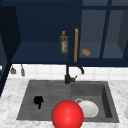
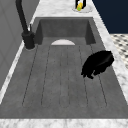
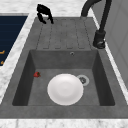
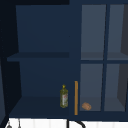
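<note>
My left hand (image 1: pixel 38 100) hovers, fingers curled on nothing, over the ribbed drainboard (image 2: pixel 62 77). Moving right risks clipping the white plate (image 3: pixel 65 89) in the basin beyond it.

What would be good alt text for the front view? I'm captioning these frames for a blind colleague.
A black hand with curled fingers hovers over the ribbed drainboard at the left of a grey sink, and a white plate lies in the basin at right. A big red sphere covers the front edge; above, an open cabinet holds an oil bottle.
</note>
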{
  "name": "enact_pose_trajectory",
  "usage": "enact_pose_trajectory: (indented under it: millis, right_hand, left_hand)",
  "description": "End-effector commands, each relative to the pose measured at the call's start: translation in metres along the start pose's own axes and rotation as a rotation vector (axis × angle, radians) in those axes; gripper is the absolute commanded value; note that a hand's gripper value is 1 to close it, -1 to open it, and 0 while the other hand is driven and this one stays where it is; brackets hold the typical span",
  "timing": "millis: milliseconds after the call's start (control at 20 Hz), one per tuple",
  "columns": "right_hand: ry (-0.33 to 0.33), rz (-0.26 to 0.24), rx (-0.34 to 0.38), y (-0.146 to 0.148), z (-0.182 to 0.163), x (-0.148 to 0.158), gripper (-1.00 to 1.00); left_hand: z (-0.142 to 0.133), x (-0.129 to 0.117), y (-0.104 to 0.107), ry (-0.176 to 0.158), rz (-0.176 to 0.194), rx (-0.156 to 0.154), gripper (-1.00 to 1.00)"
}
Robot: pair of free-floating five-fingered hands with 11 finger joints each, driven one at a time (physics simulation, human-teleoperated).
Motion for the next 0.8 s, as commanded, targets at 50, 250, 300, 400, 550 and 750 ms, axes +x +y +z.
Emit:
enact_pose_trajectory:
  millis: [50,250,300,400,550,750]
  right_hand:
    - [0.010,-0.010,-0.009,0.005,0.000,-0.001,1.00]
    - [0.039,-0.051,-0.129,-0.006,0.010,-0.004,1.00]
    - [0.036,-0.048,-0.121,-0.020,0.013,-0.001,1.00]
    - [0.025,-0.051,-0.094,-0.026,0.024,0.007,1.00]
    - [0.008,-0.060,-0.069,-0.032,0.031,0.015,1.00]
    - [0.012,-0.044,-0.076,-0.046,0.042,0.039,1.00]
  left_hand:
    - [0.000,0.000,0.000,0.000,0.000,0.000,0.00]
    - [0.000,0.000,0.000,0.000,0.000,0.000,0.00]
    - [0.000,0.000,0.000,0.000,0.000,0.000,0.00]
    - [0.000,0.000,0.000,0.000,0.000,0.000,0.00]
    - [0.000,0.000,0.000,0.000,0.000,0.000,0.00]
    - [0.000,0.000,0.000,0.000,0.000,0.000,0.00]
